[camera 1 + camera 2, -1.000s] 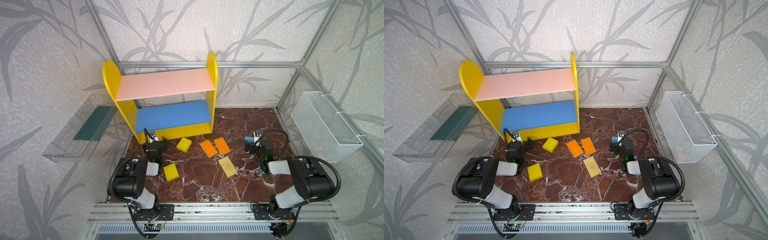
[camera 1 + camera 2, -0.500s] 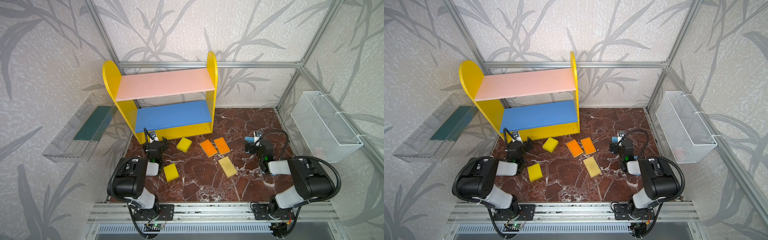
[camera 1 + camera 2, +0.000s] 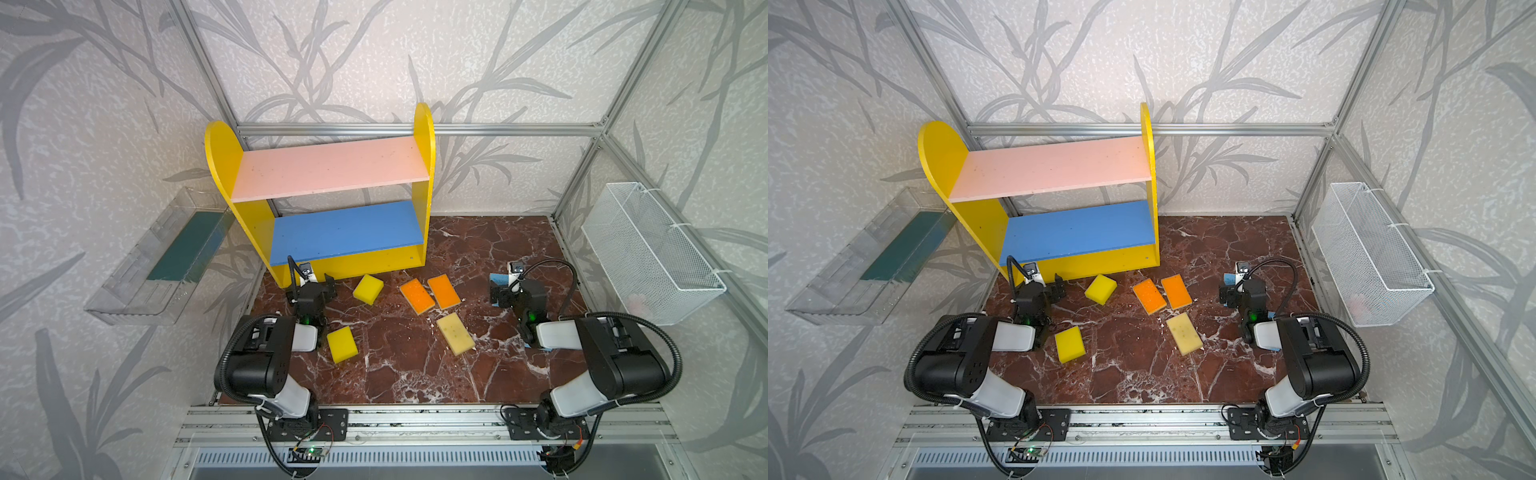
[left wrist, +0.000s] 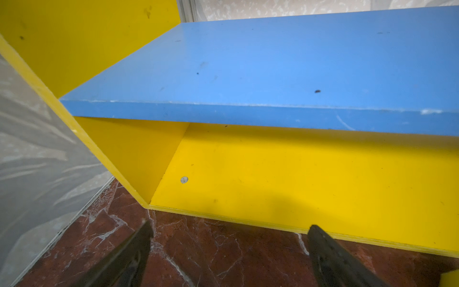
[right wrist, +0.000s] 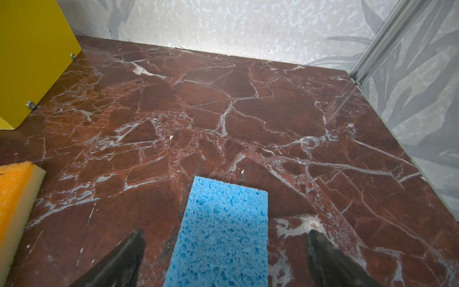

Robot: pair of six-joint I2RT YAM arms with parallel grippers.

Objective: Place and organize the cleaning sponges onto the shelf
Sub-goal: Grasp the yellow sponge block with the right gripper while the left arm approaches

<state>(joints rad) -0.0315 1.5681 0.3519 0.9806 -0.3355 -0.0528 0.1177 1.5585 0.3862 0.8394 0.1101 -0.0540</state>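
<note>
1. Clearly, both sets of jaws stand wide open and hold nothing. The right jaws straddle a light blue sponge (image 5: 221, 231) lying flat on the tabletop (image 3: 395, 386), touching neither side of it.
2. The blue sponge is thin and porous. If the jaws close too high, they may skim over it. If they close too low, the tips may scrape the marble. A hard squeeze could buckle the foam.
3. The left jaws point into the lowest bay of the shelf (image 3: 222, 153), just short of its yellow base (image 4: 298, 174). A push forward would probably bump the shelf, and it looks light enough to slide.
4. One bright yellow sponge (image 3: 368, 289) sits tilted just beside the left jaws, and another (image 3: 342, 344) lies by that arm's wrist. A careless swing could knock either one away.
5. The two orange sponges (image 3: 417, 296) lie side by side, very close together. Gripping one may drag its neighbour (image 3: 444, 291). The pale speckled sponge (image 3: 455, 339) lies apart and looks easier to take.
6. All the sponges in view are on the tabletop, and both the pink board (image 3: 332, 170) and the blue board (image 4: 273, 62) are bare. A sponge carried in low could catch on the blue board's front edge.
</note>
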